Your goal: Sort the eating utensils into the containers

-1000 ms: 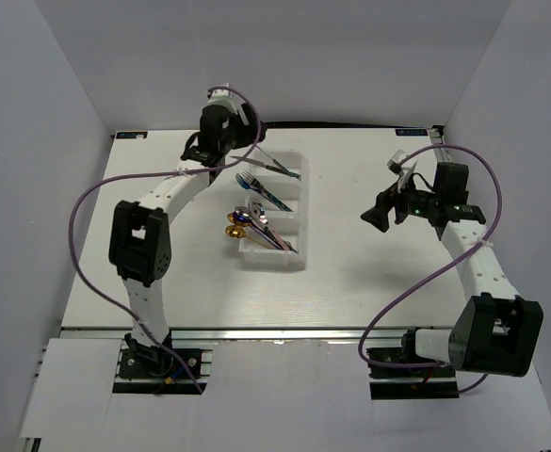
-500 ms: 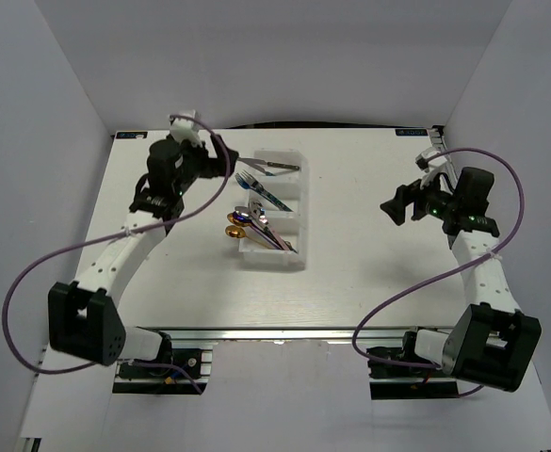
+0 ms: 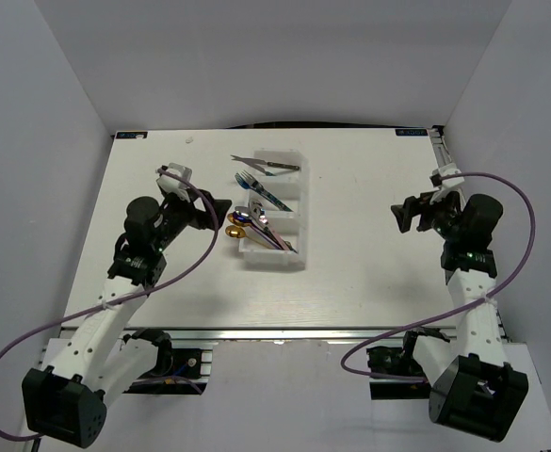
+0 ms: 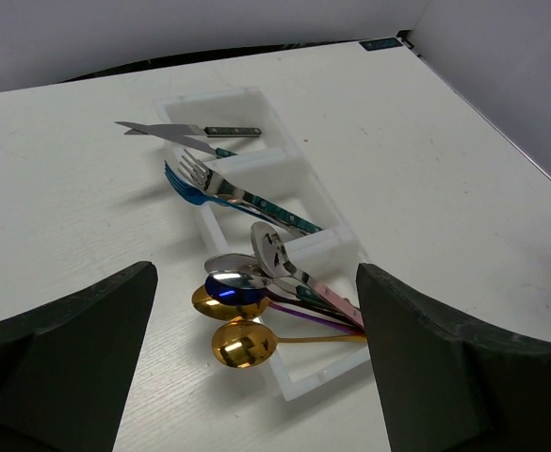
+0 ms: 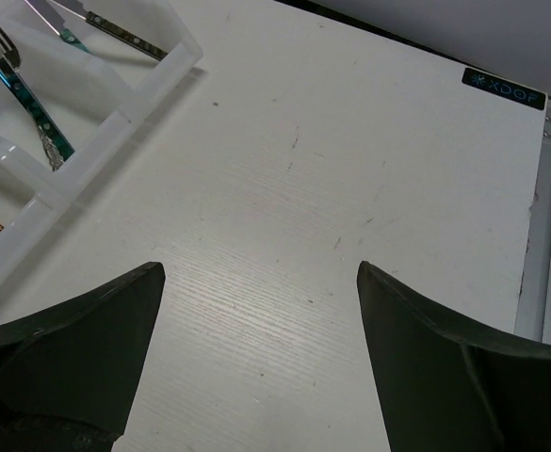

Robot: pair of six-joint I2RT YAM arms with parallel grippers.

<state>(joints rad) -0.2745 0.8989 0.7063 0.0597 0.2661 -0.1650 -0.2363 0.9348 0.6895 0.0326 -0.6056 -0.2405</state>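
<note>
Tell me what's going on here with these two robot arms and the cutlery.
Cutlery is being sorted into a divided white tray. Knives lie in its far compartment, forks next, and spoons are piled at the near end, bowls poking over its wall. The left gripper and the right gripper are both open and empty, each hovering off to its own side of the tray. I see no utensil loose on the table, so the sorting looks about done.
</note>
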